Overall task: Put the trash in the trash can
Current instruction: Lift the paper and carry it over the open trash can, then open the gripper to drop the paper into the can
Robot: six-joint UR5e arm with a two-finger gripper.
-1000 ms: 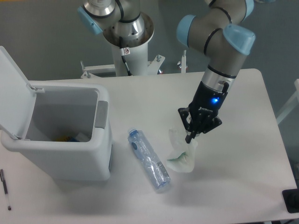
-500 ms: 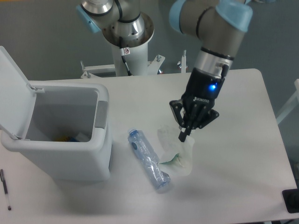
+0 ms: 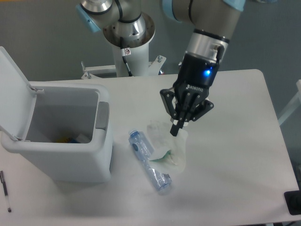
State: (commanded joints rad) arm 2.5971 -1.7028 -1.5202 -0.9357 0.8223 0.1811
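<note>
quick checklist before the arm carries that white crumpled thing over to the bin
1. Grip: gripper shut on the crumpled wrapper, which hangs below it: ok.
2. Wrapper off the table: ok.
3. Trash can lid flipped up, opening exposed: ok.
4. Room inside: some items on the bottom, mostly free: ok.
5. Path: plastic bottle lies between wrapper and can; the hanging wrapper overlaps it in view, but is well above it: ok.
6. Pen at the table's left edge, off the route: ok.
</note>
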